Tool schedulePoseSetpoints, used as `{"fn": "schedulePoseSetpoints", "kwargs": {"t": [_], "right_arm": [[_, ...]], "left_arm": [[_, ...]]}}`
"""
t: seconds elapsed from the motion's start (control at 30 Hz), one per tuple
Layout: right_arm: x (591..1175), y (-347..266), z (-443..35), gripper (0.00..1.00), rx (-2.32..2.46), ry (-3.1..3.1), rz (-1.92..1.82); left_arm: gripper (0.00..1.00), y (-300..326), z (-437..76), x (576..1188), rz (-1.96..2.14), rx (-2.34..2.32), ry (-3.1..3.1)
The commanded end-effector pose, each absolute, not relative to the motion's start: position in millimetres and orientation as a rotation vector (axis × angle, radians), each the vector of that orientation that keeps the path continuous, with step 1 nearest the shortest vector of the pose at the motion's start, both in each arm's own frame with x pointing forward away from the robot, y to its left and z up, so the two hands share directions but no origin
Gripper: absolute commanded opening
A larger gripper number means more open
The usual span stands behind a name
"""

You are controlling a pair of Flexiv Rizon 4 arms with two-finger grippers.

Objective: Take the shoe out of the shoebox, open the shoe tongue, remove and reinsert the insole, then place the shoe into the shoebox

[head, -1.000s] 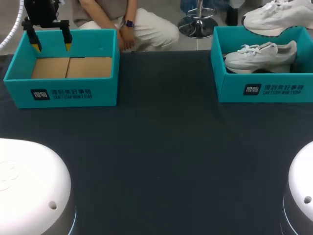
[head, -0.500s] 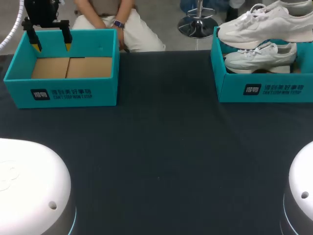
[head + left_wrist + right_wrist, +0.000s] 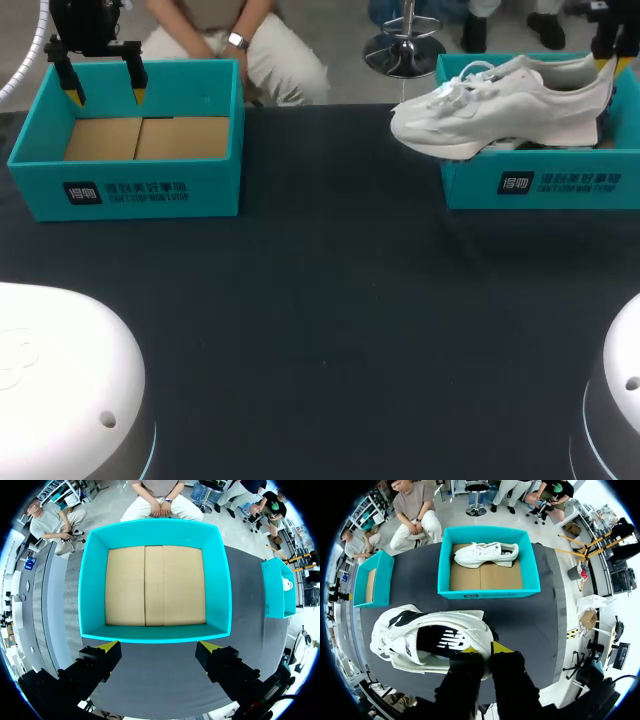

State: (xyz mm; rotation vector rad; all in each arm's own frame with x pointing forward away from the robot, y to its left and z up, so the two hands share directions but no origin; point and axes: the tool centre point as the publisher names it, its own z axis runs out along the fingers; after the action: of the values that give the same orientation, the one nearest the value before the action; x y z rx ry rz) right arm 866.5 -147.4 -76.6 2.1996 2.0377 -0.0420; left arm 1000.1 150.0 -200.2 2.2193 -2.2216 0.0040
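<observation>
A white sneaker (image 3: pixel 500 105) hangs in the air, toe to the left, over the left wall of the right teal shoebox (image 3: pixel 560 185). My right gripper (image 3: pixel 606 52) is shut on its heel. In the right wrist view the sneaker (image 3: pixel 430 640) is at my right gripper (image 3: pixel 486 649), high above the table. Ahead of it, the shoebox (image 3: pixel 487 587) holds a second white sneaker (image 3: pixel 485 554) on its cardboard floor. My left gripper (image 3: pixel 105 95) stands open over the left teal shoebox (image 3: pixel 130 190), nothing between its fingers.
The left shoebox (image 3: pixel 155 632) holds nothing but its cardboard floor, just ahead of my left gripper (image 3: pixel 159 647). The dark tabletop (image 3: pixel 330 300) stretches between the two boxes and toward the near edge. My arm bases sit at the near corners.
My right arm has carried the white sneaker from the far right corner leftward, out past the right box's left wall. The left arm has not moved.
</observation>
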Motion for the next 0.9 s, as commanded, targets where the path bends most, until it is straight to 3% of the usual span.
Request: {"fn": "schedulePoseSetpoints", "kwargs": {"t": [0.03,0.53,0.9], "right_arm": [[844,-129,-81,0.00,2.175,2.033,0.004],[812,-71,-98,0.00,2.199,2.151,-0.018],[811,-72,-97,0.00,2.229,2.135,-0.075]], "left_arm": [[1.00,150,-200,1000,0.002,2.220,-2.221],[1.00,150,-200,1000,0.002,2.220,-2.221],[1.00,150,-200,1000,0.002,2.220,-2.221]]}}
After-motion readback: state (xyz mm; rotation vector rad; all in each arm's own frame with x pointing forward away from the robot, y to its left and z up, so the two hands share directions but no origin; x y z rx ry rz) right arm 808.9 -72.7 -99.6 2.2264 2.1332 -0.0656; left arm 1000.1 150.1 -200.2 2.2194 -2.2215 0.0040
